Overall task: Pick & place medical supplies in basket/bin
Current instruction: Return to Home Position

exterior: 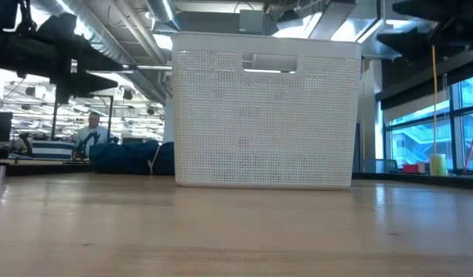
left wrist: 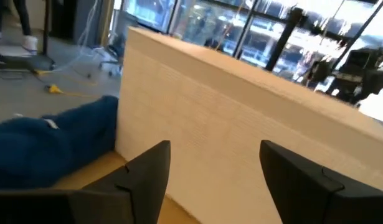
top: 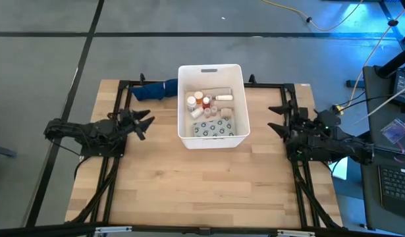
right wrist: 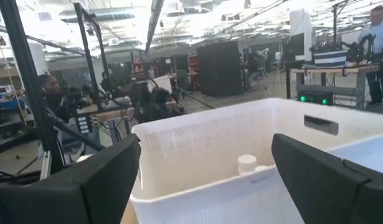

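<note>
The white tub (top: 211, 71) stands on its base at the far middle of the wooden table; it also fills the low view (exterior: 263, 108). Inside it lie the medical supplies (top: 209, 105): white and orange-capped pill bottles, a white tube and a patterned pack on the floor. One white bottle cap (right wrist: 246, 163) shows over the rim. My left gripper (top: 145, 122) hovers open to the tub's left, fingers pointing at its wall (left wrist: 241, 149). My right gripper (top: 276, 118) hovers open to the tub's right, above rim height, empty.
A dark blue cloth (top: 153, 90) lies on the table against the tub's far-left corner, also in the left wrist view (left wrist: 54, 146). Bare wood stretches across the near half of the table (top: 202, 191). People and desks show in the room behind.
</note>
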{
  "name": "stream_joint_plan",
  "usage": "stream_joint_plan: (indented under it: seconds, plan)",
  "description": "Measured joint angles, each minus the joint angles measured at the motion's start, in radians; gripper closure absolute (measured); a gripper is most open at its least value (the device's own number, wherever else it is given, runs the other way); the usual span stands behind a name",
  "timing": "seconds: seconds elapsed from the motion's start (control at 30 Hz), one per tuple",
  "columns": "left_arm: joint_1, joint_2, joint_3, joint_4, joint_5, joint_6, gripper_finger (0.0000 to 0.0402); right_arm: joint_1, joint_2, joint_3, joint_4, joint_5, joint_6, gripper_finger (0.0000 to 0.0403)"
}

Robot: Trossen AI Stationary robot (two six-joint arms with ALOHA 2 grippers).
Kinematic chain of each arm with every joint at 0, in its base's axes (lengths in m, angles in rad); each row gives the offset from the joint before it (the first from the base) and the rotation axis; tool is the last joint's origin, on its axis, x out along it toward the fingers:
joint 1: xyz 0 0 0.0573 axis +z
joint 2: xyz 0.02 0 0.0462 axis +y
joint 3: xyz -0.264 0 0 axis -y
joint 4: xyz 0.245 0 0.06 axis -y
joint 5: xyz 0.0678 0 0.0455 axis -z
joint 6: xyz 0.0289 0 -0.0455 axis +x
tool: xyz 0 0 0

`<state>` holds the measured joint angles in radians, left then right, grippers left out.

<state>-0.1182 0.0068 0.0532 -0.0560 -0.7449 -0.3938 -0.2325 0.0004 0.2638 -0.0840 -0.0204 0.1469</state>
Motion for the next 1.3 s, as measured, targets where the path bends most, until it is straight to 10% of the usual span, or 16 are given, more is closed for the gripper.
stream_joint_plan:
  seconds: [0.5,1.3]
  plan:
    - [0.056,-0.005,-0.001,-0.008,-0.073,0.184,0.0162,0.0,0.001,-0.256,0.279,0.117,-0.007,0.0042]
    - [0.056,-0.005,-0.001,-0.008,-0.073,0.188,0.0162,0.0,0.002,-0.257,0.213,0.133,-0.02,0.0042]
